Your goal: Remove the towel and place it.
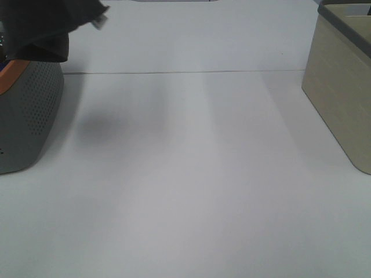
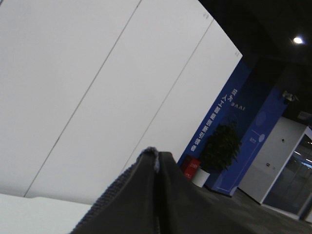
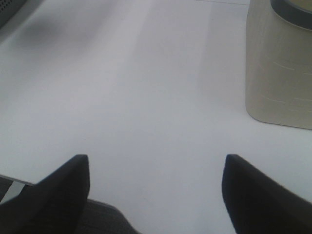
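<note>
Towel (image 1: 40, 26): dark, bunched, lifted above the orange-rimmed grey perforated basket (image 1: 29, 110), overhanging its rim. The white tag (image 1: 99, 22) sticks out on the side away from the basket.

Left tool (image 2: 156, 155): dark fingers pressed together along one seam. Cloth is pinched between them.

Right tool (image 3: 156, 168): fingers wide apart, nothing between them, low over the white tabletop (image 1: 191, 174).

Beige basket (image 1: 342, 87): well apart from the grey basket, across the tabletop.
</note>
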